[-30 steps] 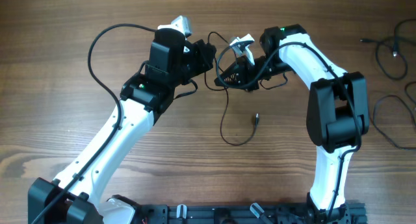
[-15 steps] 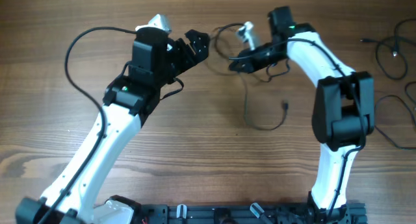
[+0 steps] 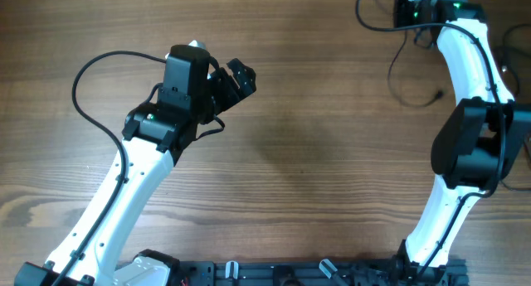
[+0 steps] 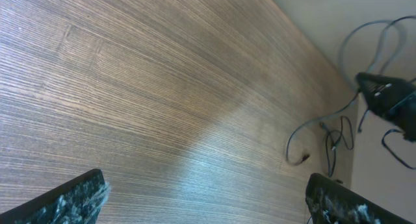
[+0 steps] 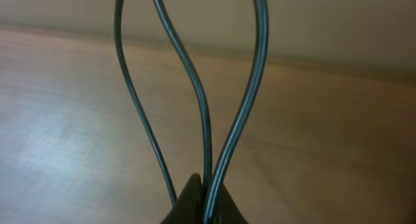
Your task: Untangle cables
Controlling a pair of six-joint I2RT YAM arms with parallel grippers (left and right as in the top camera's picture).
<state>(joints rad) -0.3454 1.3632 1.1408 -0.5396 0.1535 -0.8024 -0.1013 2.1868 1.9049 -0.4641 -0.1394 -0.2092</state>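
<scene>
L wrist cam, nearest: L hand [image 4: 211,199] is spread wide. Its fingers [image 4: 77,197] are scuffed w/ pale flecks, and only wood grain shows btwn them. It hangs over the counter [image 4: 143,87], brown wood w/ a bright sheen near the middle.

R wrist cam: R hand [image 5: 201,199] has its tips pressed together, pinching the cables [image 5: 261,55]. Three thin black strands rise from the pinch, fan apart and leave the top of frame. Behind them the counter is blurred, then a pale wall.

Overhead, near edge: a black base rail [image 3: 315,273]. L arm [image 3: 124,195] runs from the near-left corner to centre-left, its own thick black lead [image 3: 76,91] looping out to the side. R arm [image 3: 473,87] stands along the right side and reaches to the far-right corner. R hand sits there at the frame's top edge, well apart from L hand. One strand drops from it to the wood, curls and ends in a small plug [image 3: 436,95].

More thin cords [image 4: 339,136] lie just past that plug. In the overhead view the R arm stands in front of that part of the counter.

View diffs: only the R wrist cam shows the pinch itself. Overhead crops R hand, so can't read the grip there. Both wrist cams show the counter's far edge, the wall and the strands lifted off the wood.
</scene>
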